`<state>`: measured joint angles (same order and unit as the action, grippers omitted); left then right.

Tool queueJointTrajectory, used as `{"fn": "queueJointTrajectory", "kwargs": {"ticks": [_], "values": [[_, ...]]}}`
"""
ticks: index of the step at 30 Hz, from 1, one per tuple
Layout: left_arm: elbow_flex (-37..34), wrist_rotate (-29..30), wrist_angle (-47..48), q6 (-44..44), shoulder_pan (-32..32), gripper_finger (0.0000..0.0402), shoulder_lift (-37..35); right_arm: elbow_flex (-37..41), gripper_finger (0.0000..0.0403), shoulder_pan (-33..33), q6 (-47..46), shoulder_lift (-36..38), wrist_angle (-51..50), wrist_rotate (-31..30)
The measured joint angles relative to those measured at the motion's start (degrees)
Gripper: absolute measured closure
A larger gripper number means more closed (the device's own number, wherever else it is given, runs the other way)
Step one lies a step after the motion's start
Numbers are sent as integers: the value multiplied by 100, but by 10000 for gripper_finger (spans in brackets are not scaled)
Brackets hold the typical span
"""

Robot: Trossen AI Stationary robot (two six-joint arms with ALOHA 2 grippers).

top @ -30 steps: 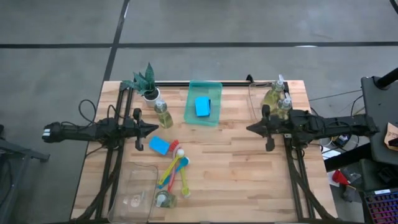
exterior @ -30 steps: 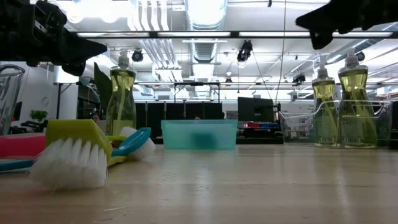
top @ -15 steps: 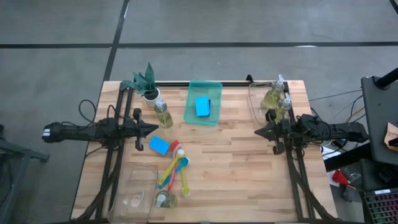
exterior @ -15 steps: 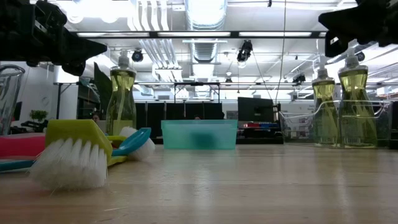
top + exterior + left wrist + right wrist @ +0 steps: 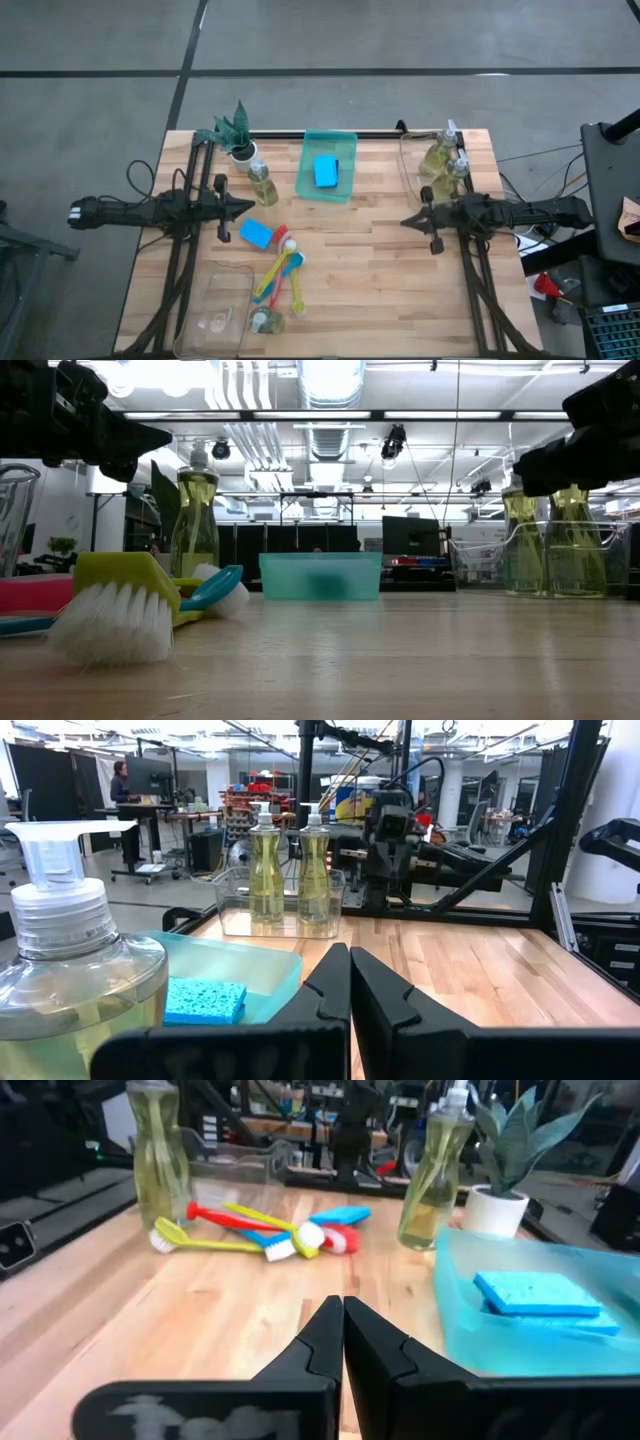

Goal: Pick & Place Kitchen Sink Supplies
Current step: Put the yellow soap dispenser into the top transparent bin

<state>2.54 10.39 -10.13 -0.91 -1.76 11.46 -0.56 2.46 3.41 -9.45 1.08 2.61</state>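
Note:
My left gripper (image 5: 248, 208) hovers shut above the table's left side, just left of a soap bottle (image 5: 262, 184) that stands beside the potted plant. A blue sponge (image 5: 257, 234) lies on the wood below it. My right gripper (image 5: 404, 221) hovers shut over the right side, near two soap bottles (image 5: 446, 158) that stand in a clear tray. Another blue sponge (image 5: 325, 170) lies in the green tray (image 5: 345, 180). Several coloured brushes (image 5: 281, 275) lie in a loose heap near the front, with a bottle (image 5: 265, 321) standing beside them.
A potted plant (image 5: 235, 132) stands at the far left corner. A clear tray (image 5: 205, 300) sits at the near left edge. Bare wood stretches across the middle and the near right (image 5: 390, 290). The arm frames run along both sides of the table.
My right gripper has pulled back toward the table's right edge, then come forward again. It now sits lower and closer to the near edge than a second ago. Its fingers stay shut.

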Motion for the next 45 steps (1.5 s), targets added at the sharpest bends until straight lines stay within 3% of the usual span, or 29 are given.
{"fn": "queueJointTrajectory", "kwargs": {"ticks": [30,39,45], "values": [[-1,-1,-93,-5,1,399,0,-4,394,-2,-84,-269,-48,-15],[-2,49,-585,-2307,2,399,5,-4,394,-2,-86,-269,-46,-15],[-2,179,-1254,-2803,-1,399,20,-4,394,-2,-84,-269,-46,-15]]}}
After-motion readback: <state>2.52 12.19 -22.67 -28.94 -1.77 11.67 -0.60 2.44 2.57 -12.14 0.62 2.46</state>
